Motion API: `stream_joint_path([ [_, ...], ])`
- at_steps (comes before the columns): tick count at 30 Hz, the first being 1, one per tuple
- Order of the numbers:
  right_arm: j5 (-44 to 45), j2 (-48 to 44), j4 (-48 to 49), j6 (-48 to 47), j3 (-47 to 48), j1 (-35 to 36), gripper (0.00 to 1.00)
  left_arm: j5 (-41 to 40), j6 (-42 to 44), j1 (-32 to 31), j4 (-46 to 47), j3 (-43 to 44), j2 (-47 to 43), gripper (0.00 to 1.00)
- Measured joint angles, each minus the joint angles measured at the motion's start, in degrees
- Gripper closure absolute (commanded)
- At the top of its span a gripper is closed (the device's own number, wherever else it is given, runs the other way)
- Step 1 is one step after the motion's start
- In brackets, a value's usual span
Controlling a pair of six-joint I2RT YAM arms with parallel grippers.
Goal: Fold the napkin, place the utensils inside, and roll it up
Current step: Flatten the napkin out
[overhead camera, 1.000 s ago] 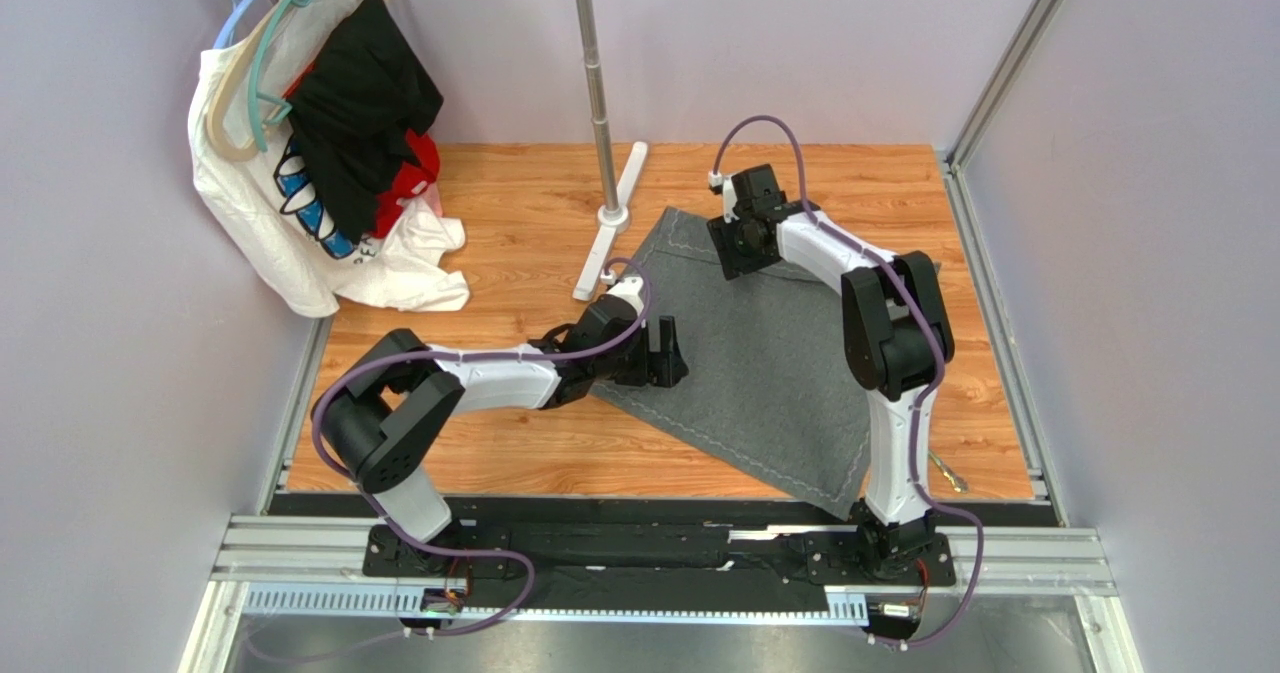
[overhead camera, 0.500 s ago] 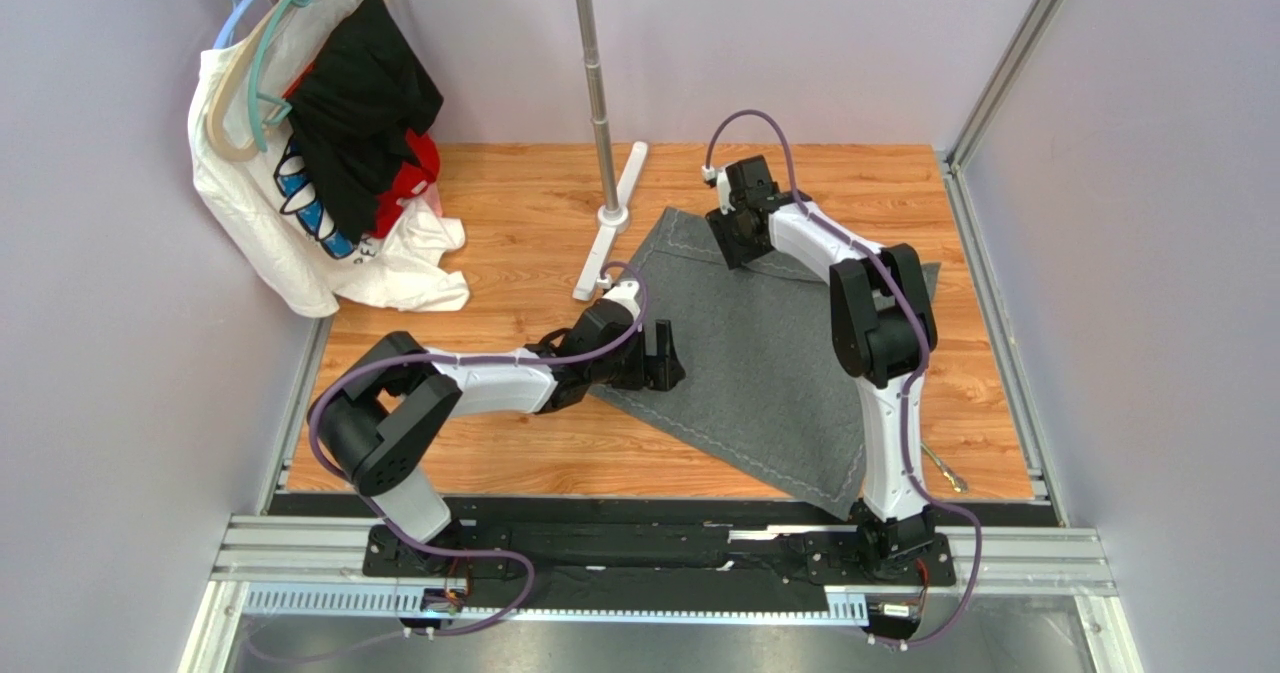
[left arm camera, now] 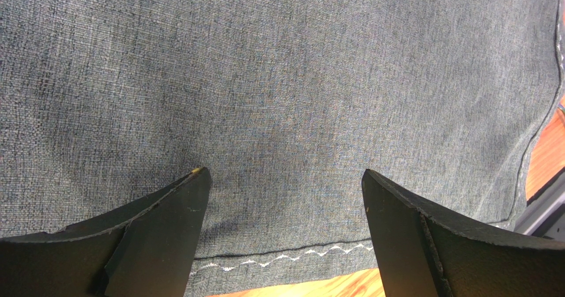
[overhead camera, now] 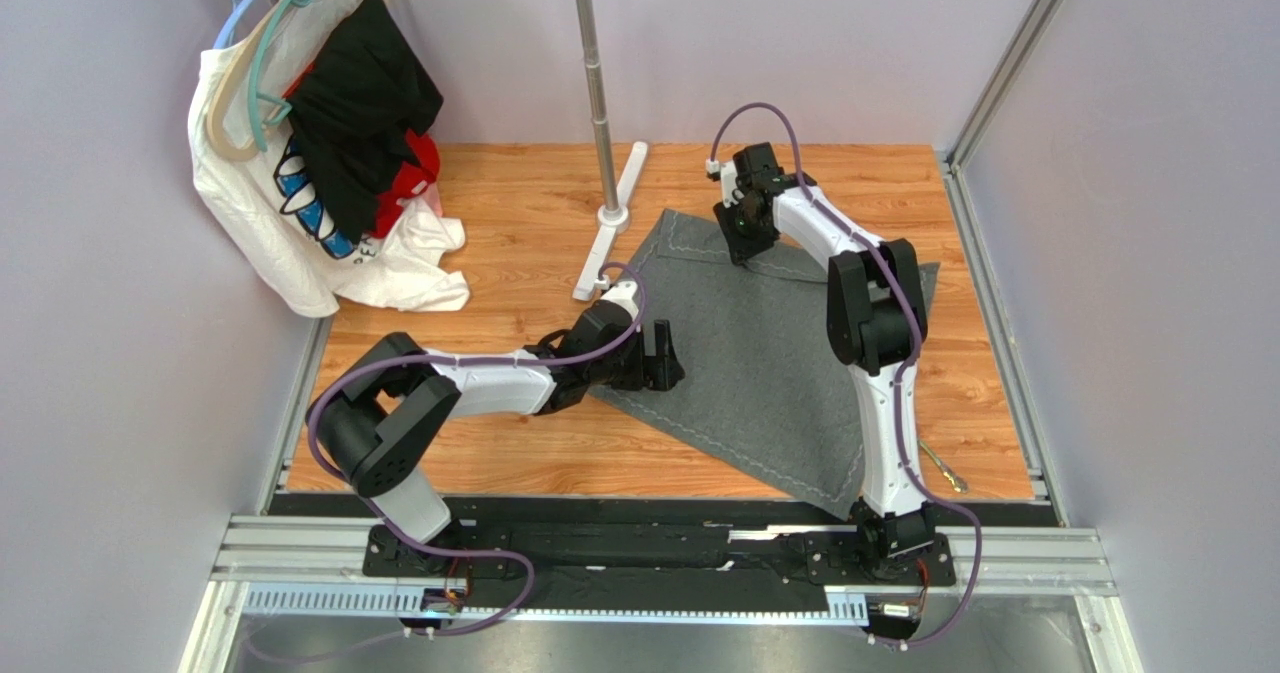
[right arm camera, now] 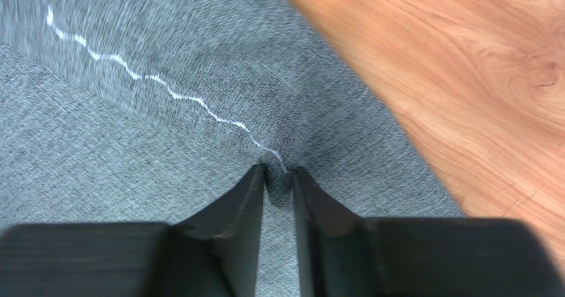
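Observation:
The dark grey napkin [overhead camera: 751, 346] lies spread flat on the wooden table, with a pale zigzag stitch along its edges. My left gripper [overhead camera: 670, 358] is low over its left edge. In the left wrist view it [left arm camera: 285, 178] is open and empty, the cloth [left arm camera: 298, 78] and its stitched hem between the fingers. My right gripper [overhead camera: 744, 241] is at the napkin's far edge. In the right wrist view it [right arm camera: 278, 172] is shut on a pinched ridge of the cloth [right arm camera: 132, 131] at the stitch line. A small metal thing [overhead camera: 947, 471], perhaps a utensil, lies by the right arm's base.
White, black and red clothes [overhead camera: 338, 148] hang on hangers at the far left. A metal pole [overhead camera: 597, 88] on a white foot [overhead camera: 609, 231] stands at the back, just left of the napkin's far corner. Walls close both sides, and rails run along the near edge.
My right wrist has shifted slightly toward the far edge and turned, still at the napkin's far edge. The left arm has barely moved.

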Motion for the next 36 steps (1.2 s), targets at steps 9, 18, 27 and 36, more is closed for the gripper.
stream_joint_path([
  [9,-5.29,0.22,-2.51,0.83,1.38,-3.34,0.87,0.0,-0.11,0.0,-0.09,-0.02,-0.02,0.06],
  [18,-9.79,2.14,-3.3,6.6,9.49,-7.06,0.87,-0.28,-1.05,0.0,-0.11,-0.02,-0.02,0.06],
  [27,-10.6,7.85,2.54,16.74,18.08,-13.99,0.7,-0.42,-1.31,0.0,-0.11,0.04,0.11,0.06],
  [36,-11.58,11.3,6.91,24.44,20.81,-17.05,0.46,-0.44,-1.4,0.0,-0.76,0.44,0.2,0.06],
])
